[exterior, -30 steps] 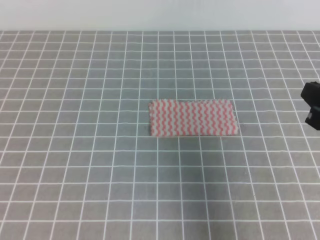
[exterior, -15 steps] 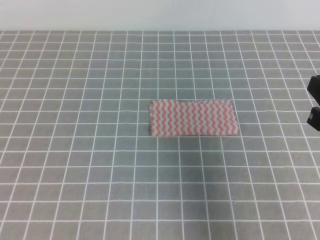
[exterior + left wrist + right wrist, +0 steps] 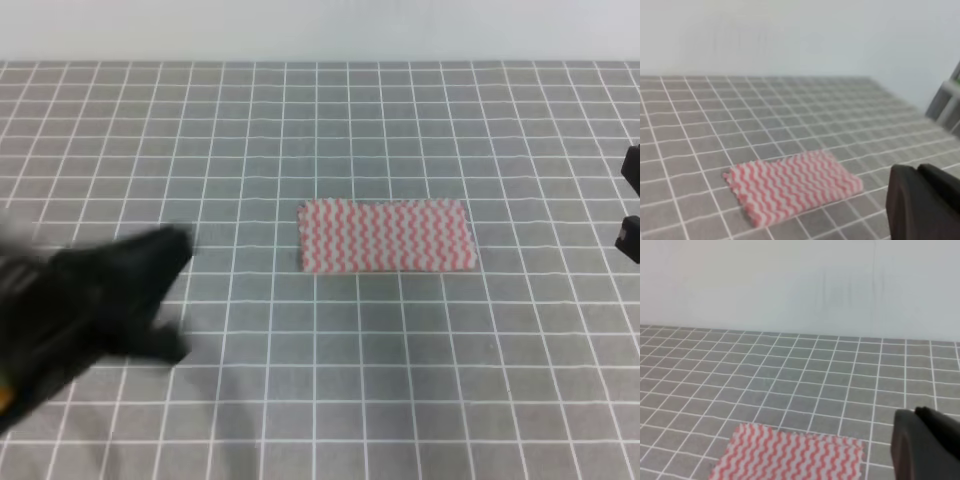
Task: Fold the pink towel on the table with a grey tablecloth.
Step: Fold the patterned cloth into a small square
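The pink towel [image 3: 385,235] lies flat on the grey gridded tablecloth [image 3: 320,120] as a wide rectangle with pink-and-white zigzag stripes. It also shows in the left wrist view [image 3: 792,185] and the right wrist view [image 3: 790,457]. My left gripper [image 3: 165,290] is a dark motion-blurred shape at the left, a few squares from the towel's left edge. My right gripper [image 3: 631,203] shows only as two black pieces at the right edge, well clear of the towel. Neither touches the towel. A dark finger fills the lower right of each wrist view.
A pale wall [image 3: 320,30] runs behind the table's far edge. Bare gridded cloth surrounds the towel on all sides. A grey frame part [image 3: 947,102] shows at the right in the left wrist view.
My left arm has swept into view from the lower left, fast and blurred. My right gripper has drifted slightly further right. The towel has not moved.
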Robot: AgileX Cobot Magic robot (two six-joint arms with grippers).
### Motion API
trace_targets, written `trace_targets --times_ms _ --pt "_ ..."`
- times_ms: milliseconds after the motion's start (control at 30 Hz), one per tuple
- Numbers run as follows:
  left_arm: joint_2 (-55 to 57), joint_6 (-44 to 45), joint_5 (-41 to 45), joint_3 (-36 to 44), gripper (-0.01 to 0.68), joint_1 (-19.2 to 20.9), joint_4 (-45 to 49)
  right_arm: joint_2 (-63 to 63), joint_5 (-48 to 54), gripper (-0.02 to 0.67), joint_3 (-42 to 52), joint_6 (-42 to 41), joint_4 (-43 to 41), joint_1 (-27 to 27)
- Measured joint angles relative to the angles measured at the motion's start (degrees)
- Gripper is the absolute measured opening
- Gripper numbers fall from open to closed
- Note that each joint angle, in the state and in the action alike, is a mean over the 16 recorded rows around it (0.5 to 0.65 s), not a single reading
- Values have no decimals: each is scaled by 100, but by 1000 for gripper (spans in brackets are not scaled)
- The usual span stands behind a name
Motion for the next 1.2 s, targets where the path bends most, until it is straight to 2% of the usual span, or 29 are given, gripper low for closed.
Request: trace_targets --times_ms 267,500,933,1200 --pt "2661 23 -158 -1752 0 65 417 691 158 -16 -311 -88 107 -62" --pt "4044 21 -73 -2809 0 269 618 1784 576 -16 -927 -86 137 -293" --pt "5097 -4 128 -3164 0 493 855 3791 1616 -2 -2444 -31 -262 -602" --pt "5522 -50 -106 -3167 0 496 884 4595 2385 56 -3334 743 -1455 -615"
